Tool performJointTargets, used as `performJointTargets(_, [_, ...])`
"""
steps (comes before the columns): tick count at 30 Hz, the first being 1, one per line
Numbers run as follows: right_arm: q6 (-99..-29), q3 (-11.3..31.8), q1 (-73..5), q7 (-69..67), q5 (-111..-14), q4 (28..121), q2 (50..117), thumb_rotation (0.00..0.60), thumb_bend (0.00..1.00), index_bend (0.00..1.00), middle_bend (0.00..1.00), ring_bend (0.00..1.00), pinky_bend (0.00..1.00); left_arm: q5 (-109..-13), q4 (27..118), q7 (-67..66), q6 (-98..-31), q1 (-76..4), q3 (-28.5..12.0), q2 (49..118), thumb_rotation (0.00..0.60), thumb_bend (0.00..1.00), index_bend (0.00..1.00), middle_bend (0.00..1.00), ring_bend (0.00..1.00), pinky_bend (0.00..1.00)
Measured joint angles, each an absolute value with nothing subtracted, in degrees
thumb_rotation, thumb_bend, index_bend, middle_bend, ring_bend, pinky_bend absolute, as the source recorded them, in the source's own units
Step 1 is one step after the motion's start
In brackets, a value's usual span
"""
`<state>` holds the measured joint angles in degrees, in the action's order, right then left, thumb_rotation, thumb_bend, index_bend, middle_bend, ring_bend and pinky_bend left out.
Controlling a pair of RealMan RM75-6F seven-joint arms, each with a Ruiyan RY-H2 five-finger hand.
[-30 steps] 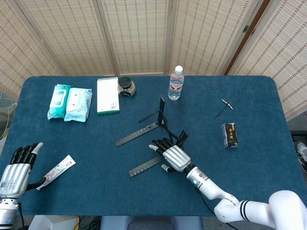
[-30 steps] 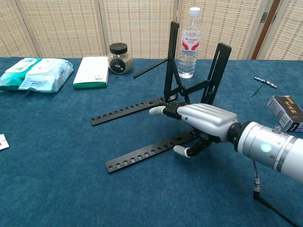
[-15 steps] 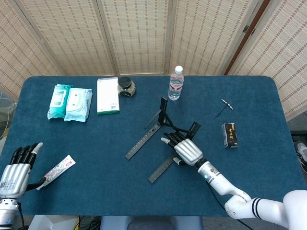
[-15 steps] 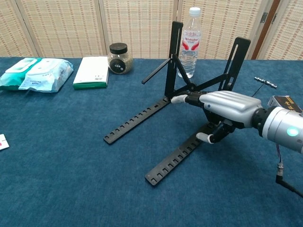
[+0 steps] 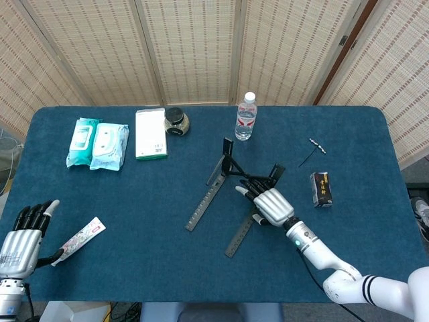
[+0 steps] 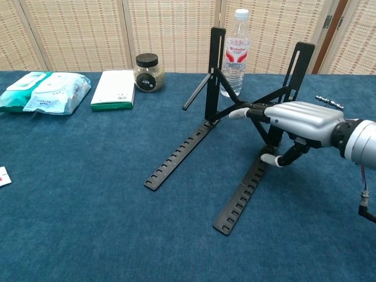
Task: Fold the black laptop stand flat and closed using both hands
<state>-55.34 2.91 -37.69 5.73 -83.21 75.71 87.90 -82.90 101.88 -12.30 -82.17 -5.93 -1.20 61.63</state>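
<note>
The black laptop stand (image 5: pixel 213 192) stands unfolded mid-table, its two notched rails (image 6: pixel 179 154) running toward the front edge and its two uprights (image 6: pixel 217 64) raised. My right hand (image 5: pixel 271 204) grips the stand at the cross-brace by its right upright, fingers over the bar and thumb under it; the chest view shows this right hand (image 6: pixel 301 124) clearly. My left hand (image 5: pixel 24 233) hovers at the front left corner, far from the stand, fingers apart and holding nothing. It appears only in the head view.
Behind the stand stand a water bottle (image 5: pixel 246 116) and a jar (image 5: pixel 176 121). A white and green box (image 5: pixel 151 133) and wipes packs (image 5: pixel 98 143) lie at the back left. A sachet (image 5: pixel 81 237) lies near my left hand. A small black box (image 5: pixel 321 188) and a thin tool (image 5: pixel 313 149) lie right.
My right hand has swung the stand round and to the right, so its rails now point at the front edge instead of to the left. The left hand has not moved.
</note>
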Motion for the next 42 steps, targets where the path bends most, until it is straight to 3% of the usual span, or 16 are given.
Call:
performJointTargets(17, [-56.16, 1.75, -38.29, 1.04, -88.30, 82.17, 84.41, 0.600, 0.29, 0.00, 0.00, 0.00, 0.00, -83.16, 102.28, -12.12, -82.69, -5.74, -1.28, 61.05, 0.600, 0.15, 0.00, 0.08, 0.07, 0.00])
performJointTargets(29, [-55.29, 7.31, -44.04, -5.06, -88.81, 81.47, 90.37, 0.600, 0.29, 0.00, 0.00, 0.00, 0.00, -83.20, 102.74, -11.96, -83.66, -4.90, -1.04, 60.34, 0.600, 0.15, 0.00, 0.08, 0.07, 0.00])
performJointTargets(42, [-45.64, 11.73, -50.57, -8.03, -79.97, 72.90, 97.85, 0.600, 0.29, 0.00, 0.00, 0.00, 0.00, -83.05, 102.46, -11.55, -83.98, -4.34, -0.86, 60.08, 0.600, 0.15, 0.00, 0.08, 0.07, 0.00])
